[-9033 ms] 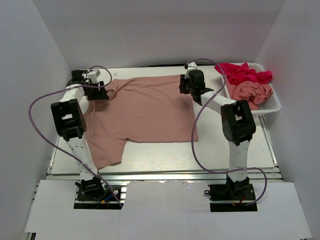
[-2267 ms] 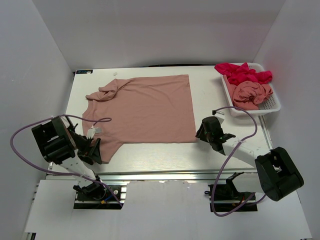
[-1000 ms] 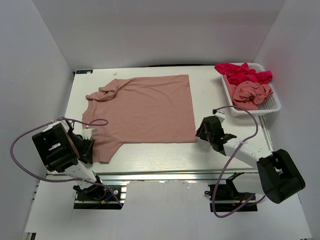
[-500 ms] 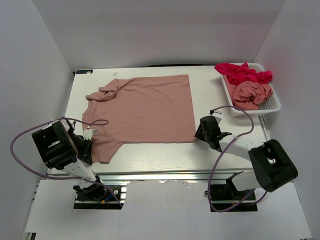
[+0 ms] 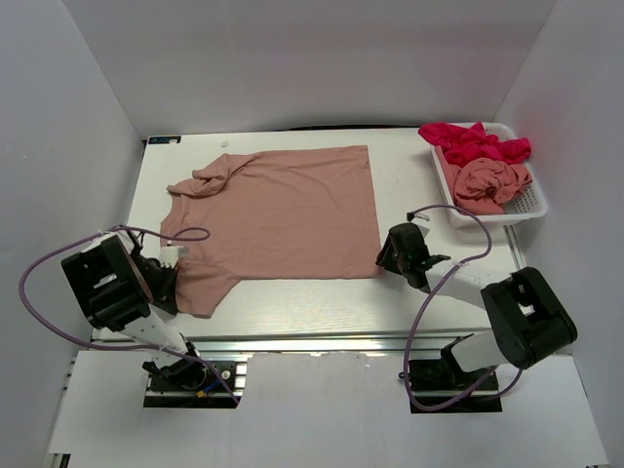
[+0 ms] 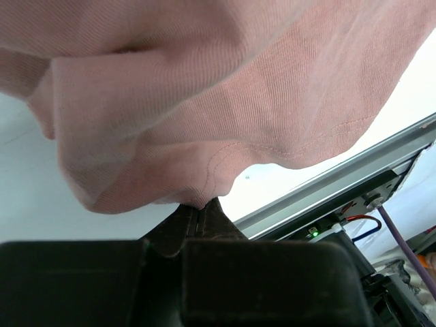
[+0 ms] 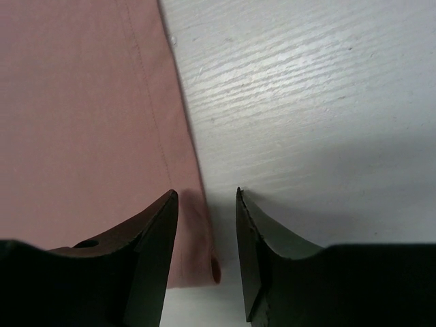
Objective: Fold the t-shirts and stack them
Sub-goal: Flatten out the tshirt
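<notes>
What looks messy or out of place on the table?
The pink shirt lies mostly flat, but its far left corner is bunched up in wrinkles. The red shirt hangs over the basket rim.

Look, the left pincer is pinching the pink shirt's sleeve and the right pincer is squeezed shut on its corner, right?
No: the right wrist view shows the right pincer open, jaws astride the pink t-shirt at its corner. The left pincer does pinch the sleeve.

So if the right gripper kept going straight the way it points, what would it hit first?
Probably the pink shirt at its hemmed edge: the right gripper stands open astride it, with the white table just beneath. How near is unclear.
</notes>
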